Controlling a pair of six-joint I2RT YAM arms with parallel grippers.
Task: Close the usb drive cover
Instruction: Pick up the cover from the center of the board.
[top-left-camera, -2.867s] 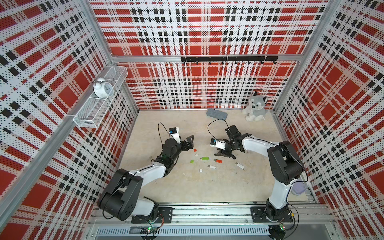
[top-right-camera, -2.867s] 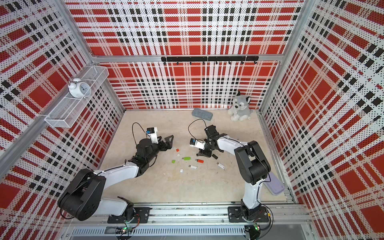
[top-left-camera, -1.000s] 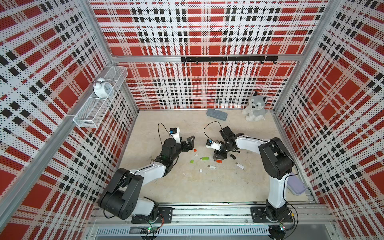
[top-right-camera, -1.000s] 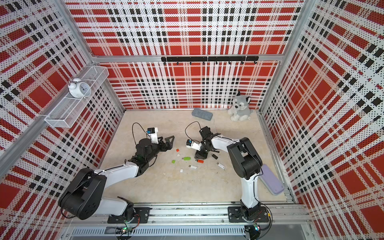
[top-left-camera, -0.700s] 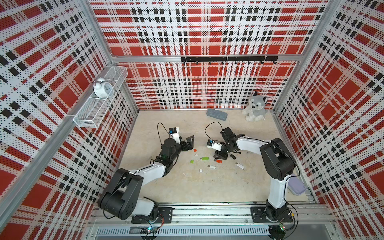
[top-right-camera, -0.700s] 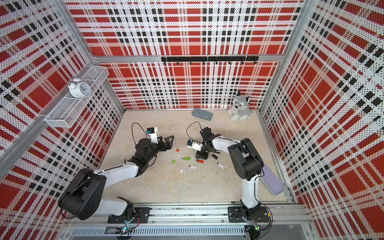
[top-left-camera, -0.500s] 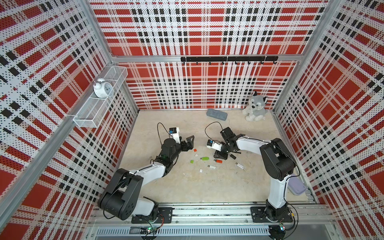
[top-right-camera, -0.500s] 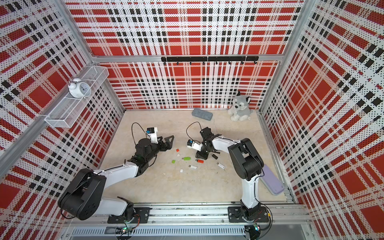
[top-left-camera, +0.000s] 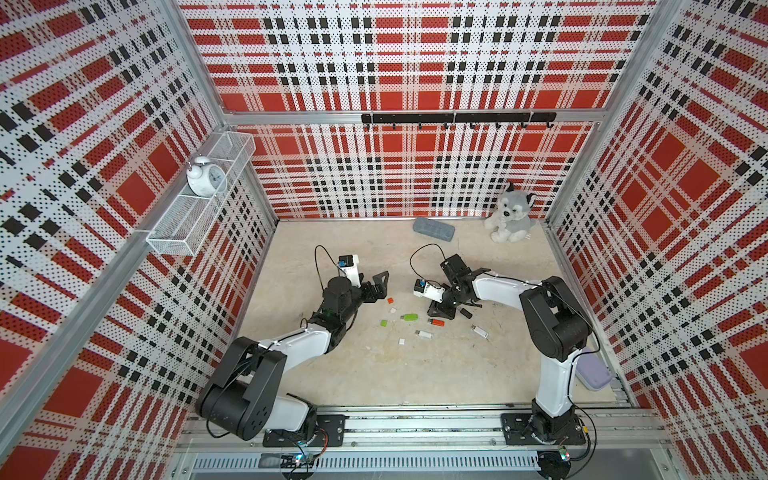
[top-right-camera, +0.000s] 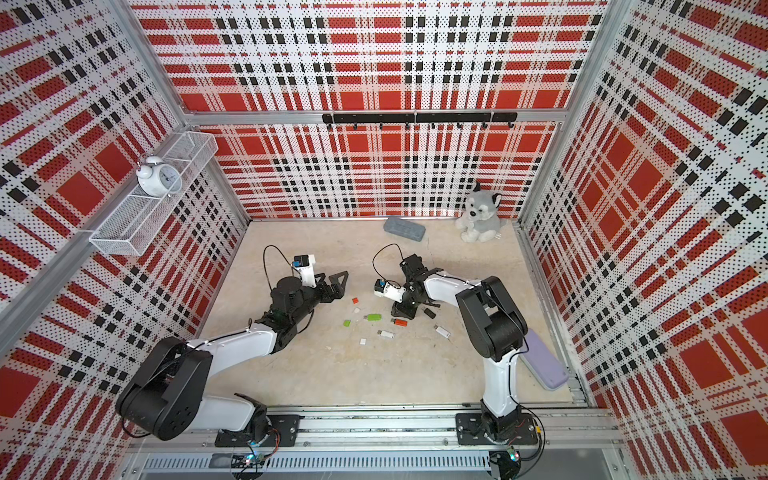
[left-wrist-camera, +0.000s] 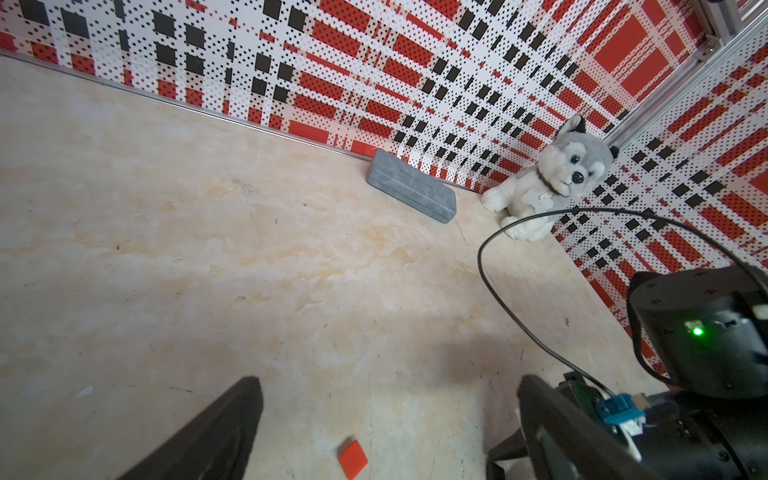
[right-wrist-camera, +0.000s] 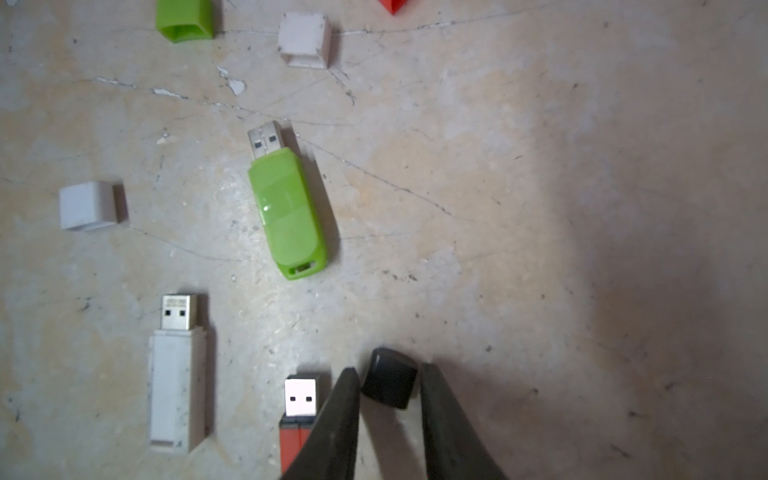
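Several uncapped usb drives lie mid-table: a green one (right-wrist-camera: 286, 212), a white one (right-wrist-camera: 176, 370) and a red one (right-wrist-camera: 297, 419). Loose covers lie round them: a green cover (right-wrist-camera: 185, 18), two white covers (right-wrist-camera: 305, 39) and a red cover (left-wrist-camera: 352, 459). My right gripper (right-wrist-camera: 388, 370) points down at the table, closing on a small black cover (right-wrist-camera: 389, 378) right beside the red drive's plug. In a top view it (top-left-camera: 442, 311) stands next to a black drive body (top-left-camera: 465, 312). My left gripper (left-wrist-camera: 386, 399) hangs open and empty above the red cover.
A grey case (top-left-camera: 433, 229) and a plush husky (top-left-camera: 511, 214) sit by the back wall. A purple box (top-left-camera: 592, 370) lies at the right edge near the right arm's base. Another white drive (top-left-camera: 480, 331) lies right of the cluster.
The right gripper's fingers have closed in on the black cover. The left arm has not moved.
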